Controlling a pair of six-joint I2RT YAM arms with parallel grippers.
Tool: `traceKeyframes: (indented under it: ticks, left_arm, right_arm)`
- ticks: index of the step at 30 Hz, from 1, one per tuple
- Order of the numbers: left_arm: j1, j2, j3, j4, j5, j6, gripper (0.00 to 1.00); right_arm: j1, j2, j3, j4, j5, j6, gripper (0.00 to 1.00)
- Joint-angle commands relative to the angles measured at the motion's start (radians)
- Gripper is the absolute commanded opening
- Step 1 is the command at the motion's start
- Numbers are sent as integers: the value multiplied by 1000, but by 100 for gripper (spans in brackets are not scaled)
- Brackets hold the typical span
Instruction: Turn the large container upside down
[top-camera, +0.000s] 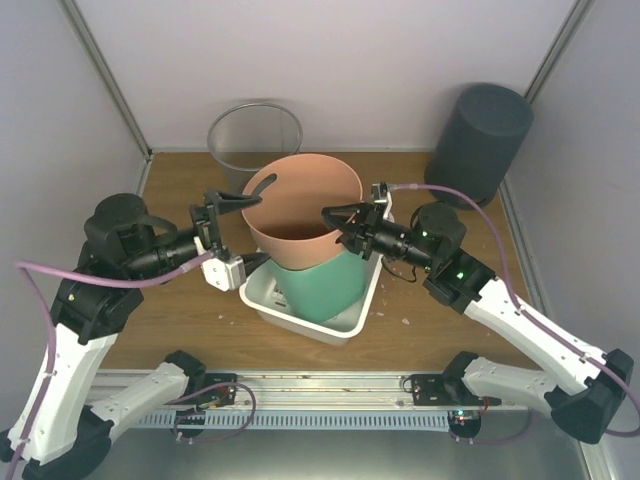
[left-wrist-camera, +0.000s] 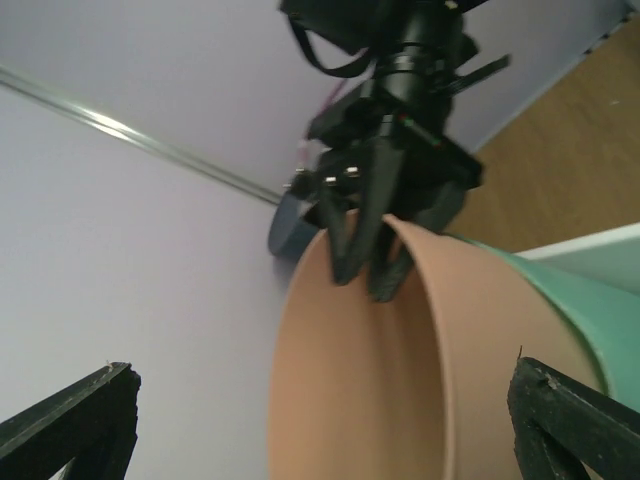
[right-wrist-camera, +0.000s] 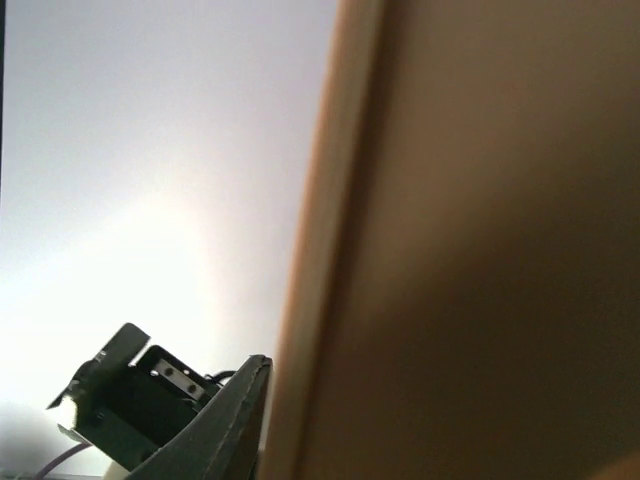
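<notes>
Orange bucket (right-wrist-camera: 480, 250) wall fills about the right half of the right wrist view, pressed close against the camera. From above, the bucket stands mouth-up and slightly tilted, its lower part sitting in a green bucket (top-camera: 325, 285), which rests in a white tub (top-camera: 300, 322) at the middle of the table (top-camera: 440, 330). The right gripper (top-camera: 335, 222) pinches the bucket's right rim, one finger inside and one outside. The left gripper (top-camera: 248, 230) is spread wide at the left rim; I cannot tell whether it touches. Behind stand a wire basket (top-camera: 255, 135) and, well apart at the right, a dark grey bin (top-camera: 480, 140).
</notes>
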Motion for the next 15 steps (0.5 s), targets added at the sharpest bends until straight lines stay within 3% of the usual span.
traceKeyframes:
  ticks: [1,8,15]
  left_arm:
    - [-21,40,-27,-73,80,22,99]
    - [-84,47,-54,-173,206,63,99]
    - [-197,85,-31,-252,178,12,98]
  right_arm:
    - [8,24,112,169,24,-100,27]
    - [8,37,90,219,78,-124,20]
    - [2,-23,41,226,149,-173,18]
